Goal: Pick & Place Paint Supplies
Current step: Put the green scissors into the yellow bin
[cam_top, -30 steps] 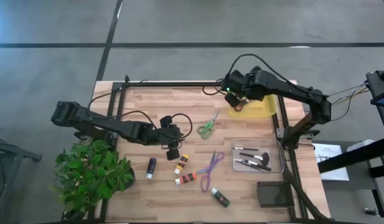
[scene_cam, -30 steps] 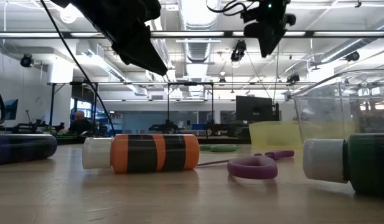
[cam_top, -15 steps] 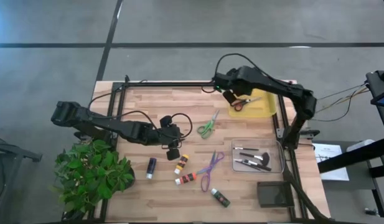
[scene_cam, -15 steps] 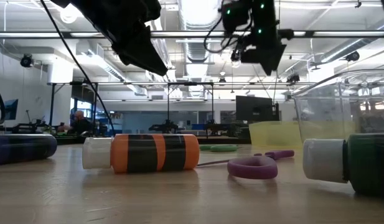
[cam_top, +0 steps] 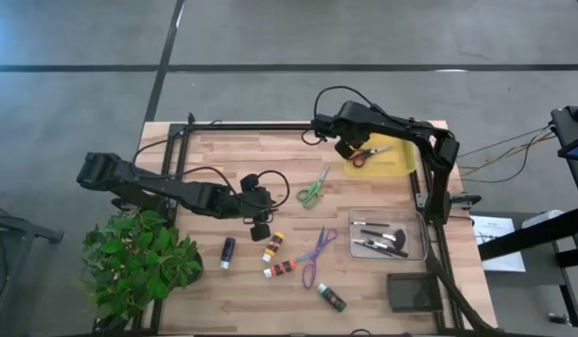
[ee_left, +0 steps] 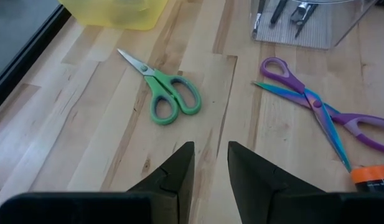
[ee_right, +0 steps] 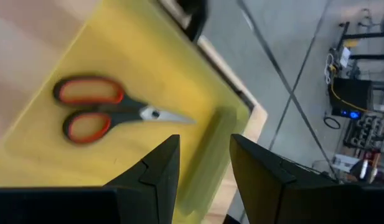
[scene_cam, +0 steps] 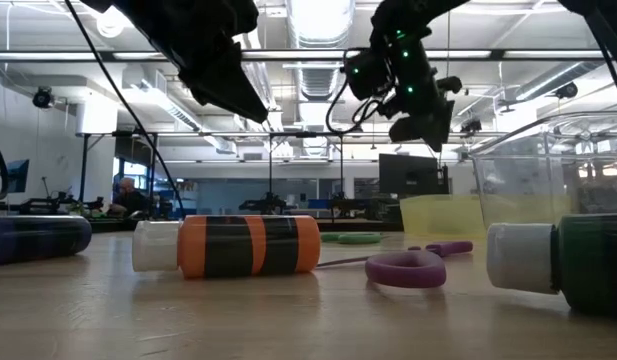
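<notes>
Right gripper [cam_top: 348, 147] hangs over the yellow bin's [cam_top: 396, 165] near edge, jaws parted, empty — red-handled scissors [ee_right: 104, 114] lie inside the bin. Left gripper [cam_top: 260, 223] waits mid-surface, jaws slightly apart, near the green scissors [ee_left: 167, 96] and purple scissors [ee_left: 319, 111].

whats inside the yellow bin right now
One pair of red-handled scissors lies flat on the floor of the yellow bin, blades closed. The right gripper hangs over the bin's edge, so the high view hides that part; nothing else shows inside.
</notes>
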